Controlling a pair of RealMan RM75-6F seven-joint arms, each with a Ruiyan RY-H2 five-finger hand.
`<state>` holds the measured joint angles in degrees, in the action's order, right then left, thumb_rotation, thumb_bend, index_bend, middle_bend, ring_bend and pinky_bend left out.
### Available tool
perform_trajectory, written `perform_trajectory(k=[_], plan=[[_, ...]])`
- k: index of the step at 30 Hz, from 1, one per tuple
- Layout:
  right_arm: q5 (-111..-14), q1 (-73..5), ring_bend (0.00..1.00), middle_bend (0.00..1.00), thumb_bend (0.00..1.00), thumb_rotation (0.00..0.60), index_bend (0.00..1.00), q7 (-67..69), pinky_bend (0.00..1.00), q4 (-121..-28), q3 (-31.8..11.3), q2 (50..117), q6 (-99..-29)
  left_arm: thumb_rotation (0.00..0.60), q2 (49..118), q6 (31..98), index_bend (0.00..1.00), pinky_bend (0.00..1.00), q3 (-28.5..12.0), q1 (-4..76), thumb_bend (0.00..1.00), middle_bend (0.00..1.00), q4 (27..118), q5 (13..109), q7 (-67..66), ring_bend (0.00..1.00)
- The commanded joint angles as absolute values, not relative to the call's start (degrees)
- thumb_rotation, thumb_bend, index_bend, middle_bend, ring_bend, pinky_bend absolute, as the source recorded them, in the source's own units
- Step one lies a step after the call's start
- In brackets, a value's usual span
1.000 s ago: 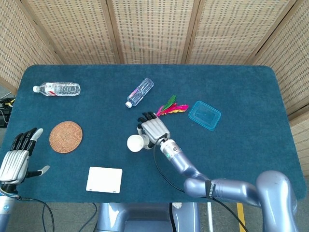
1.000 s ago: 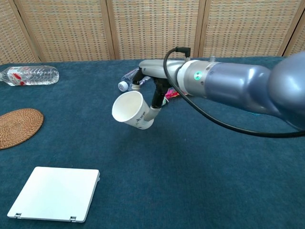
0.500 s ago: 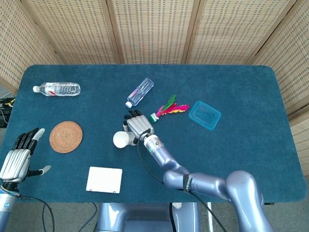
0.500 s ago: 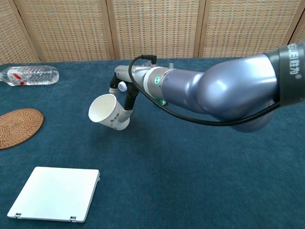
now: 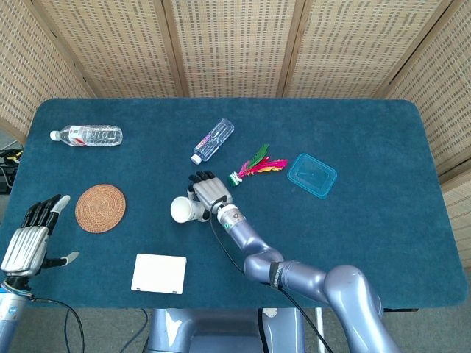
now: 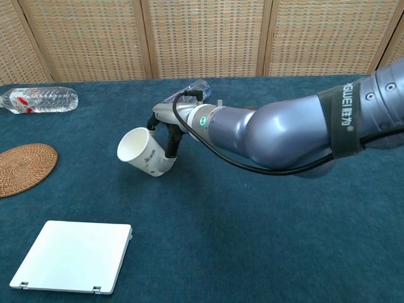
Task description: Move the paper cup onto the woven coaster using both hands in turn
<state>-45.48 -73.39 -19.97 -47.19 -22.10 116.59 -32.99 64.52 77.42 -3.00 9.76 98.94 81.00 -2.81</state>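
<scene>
A white paper cup is tilted on its side, mouth facing left, above the blue table. My right hand grips it around its lower part. The round woven coaster lies flat on the table well to the left of the cup. My left hand hovers open at the table's left front edge, fingers spread, beside the coaster and holding nothing; the chest view does not show it.
A white flat lid lies near the front edge. Two clear bottles lie further back. A feathered shuttlecock and a blue plastic lid sit right of the cup.
My right hand has carried the cup leftward toward the coaster and lowered it slightly. The left hand has barely moved.
</scene>
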Motion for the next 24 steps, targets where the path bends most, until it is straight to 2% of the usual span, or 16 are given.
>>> perform_trajectory(k=[1,5,13,17,24], plan=[[-46.36,-73.74,0.0,0.05,0.08,0.6,0.36,-20.57,0.0,-45.91,-21.37,116.97,-33.42,0.6,64.48,77.44,0.0,0.0,-3.03,9.72,0.14,0.0,98.86,80.9,-2.63,0.0],[-46.76,-73.63,0.0,0.03,0.08,0.6,0.32,-21.58,0.0,-45.76,-20.84,116.7,-34.39,0.6,64.41,77.48,0.0,0.0,-3.0,9.71,0.14,0.0,98.89,80.92,-2.52,0.0],[-44.64,-71.76,0.0,0.0,0.08,0.6,0.09,-26.34,0.0,-49.87,-19.04,113.54,-36.37,0.6,64.26,78.39,0.0,0.0,-2.87,9.46,0.14,0.0,99.28,81.72,-2.64,0.0],[-43.51,-69.71,0.0,0.0,0.08,0.6,0.04,-29.43,0.0,-55.84,-17.93,109.8,-39.74,0.6,64.33,78.51,0.0,0.0,-2.82,9.45,0.14,0.0,99.37,81.76,-3.18,0.0],[-43.15,-61.21,0.0,0.0,0.08,0.6,0.03,-34.77,0.0,-73.99,-14.17,97.96,-53.02,0.6,64.58,79.02,0.0,0.0,-2.76,9.32,0.14,0.0,99.75,81.81,-4.69,0.0]])
